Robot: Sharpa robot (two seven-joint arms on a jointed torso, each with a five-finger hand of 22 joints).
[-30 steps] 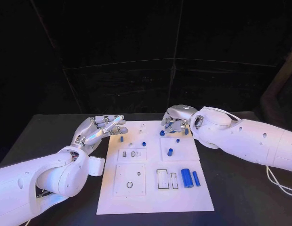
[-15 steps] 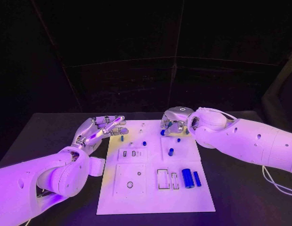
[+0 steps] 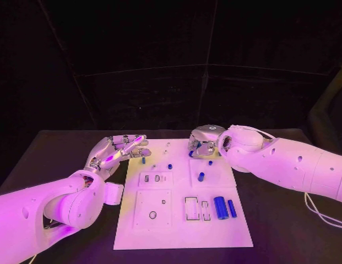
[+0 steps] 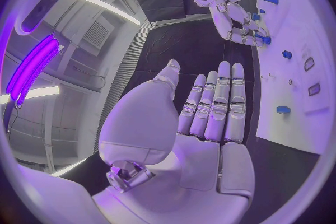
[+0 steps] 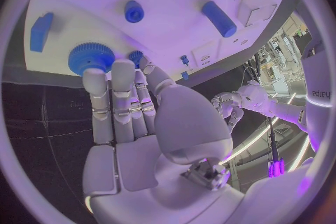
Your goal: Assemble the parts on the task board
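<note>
Black tabletop (image 3: 282, 220) and dark drapes behind it frame the white task board (image 3: 179, 231), which lies flat in the middle between the two arms.

At the board's far edge, the right hand (image 3: 203, 141) reaches down with its fingers extended side by side. In the right wrist view their tips (image 5: 94, 75) sit against a blue gear (image 5: 89, 57) standing near the board's corner; whether they actually grip it I cannot tell. Just beside the gear are a small blue round peg (image 5: 134, 11), a blue cylinder (image 5: 219, 18) standing upright and a flat blue block (image 5: 40, 31) at the edge.

The left hand (image 3: 121, 150) hangs just off the board's left side near its far end, palm open, fingers (image 4: 218, 102) straight and close together with the thumb apart, holding nothing.

Toward the near end of the board lie two blue cylinders (image 3: 219, 207) side by side, next to rectangular slots. More small blue pieces (image 3: 201, 176) dot the middle.
</note>
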